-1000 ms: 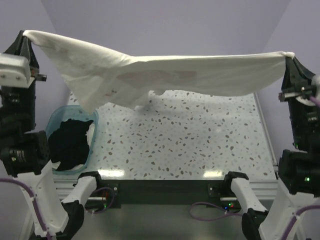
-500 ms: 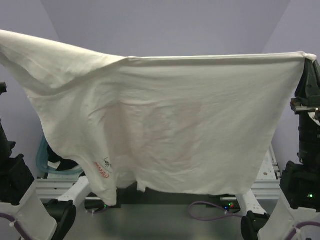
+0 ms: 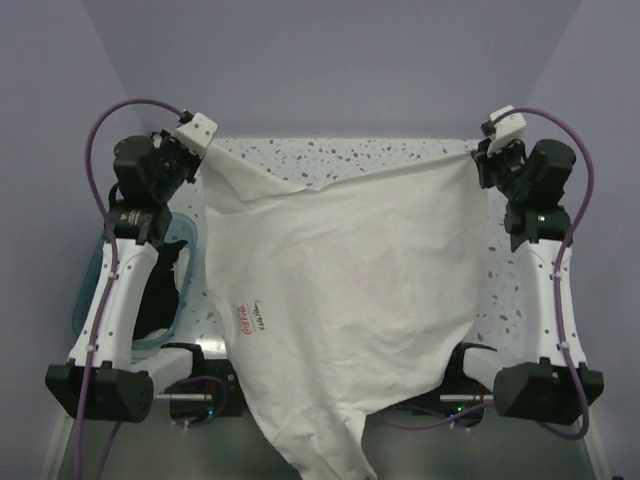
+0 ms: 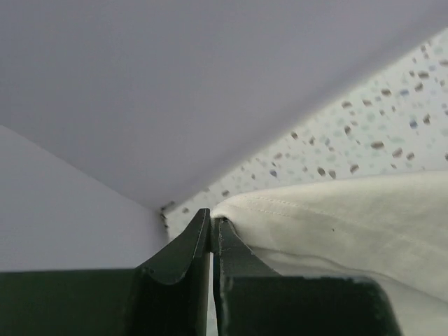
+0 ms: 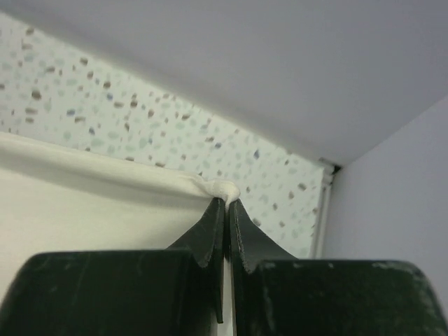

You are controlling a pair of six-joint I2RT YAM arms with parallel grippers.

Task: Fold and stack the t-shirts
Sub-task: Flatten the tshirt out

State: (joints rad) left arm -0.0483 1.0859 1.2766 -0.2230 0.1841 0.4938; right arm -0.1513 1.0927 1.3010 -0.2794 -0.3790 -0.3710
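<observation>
White t-shirt (image 3: 340, 270) lowered in mid-air, now held above table (image 3: 330, 150), overhanging near edge

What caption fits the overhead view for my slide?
Left gripper and right gripper pinch the far corners of a white t-shirt, holding it above the speckled table beside a teal tub.

1. I am observing the left arm (image 3: 112, 290) standing extended toward the far side, with the left gripper (image 4: 212, 224) pinching a corner of the white t-shirt (image 3: 340, 270).
2. The right arm (image 3: 548, 290) is standing likewise, with the right gripper (image 5: 227, 204) clamping the opposite corner, jaws pressed together.
</observation>
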